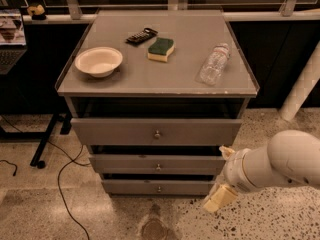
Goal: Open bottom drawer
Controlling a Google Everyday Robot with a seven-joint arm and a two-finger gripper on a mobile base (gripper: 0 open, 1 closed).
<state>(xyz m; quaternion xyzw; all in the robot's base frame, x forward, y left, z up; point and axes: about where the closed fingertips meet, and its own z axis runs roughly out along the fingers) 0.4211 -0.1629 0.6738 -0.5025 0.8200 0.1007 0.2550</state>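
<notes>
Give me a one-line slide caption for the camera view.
Open gripper hovers beside the bottom drawer, not yet touching its knob; bowl, sponge, bottle on top.

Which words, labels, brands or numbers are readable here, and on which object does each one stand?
No text is readable.
Bottle: any print is too blurred.
Laptop screen: too blurred.
Pincer, near the right end of the bottom drawer: no marking visible.
</notes>
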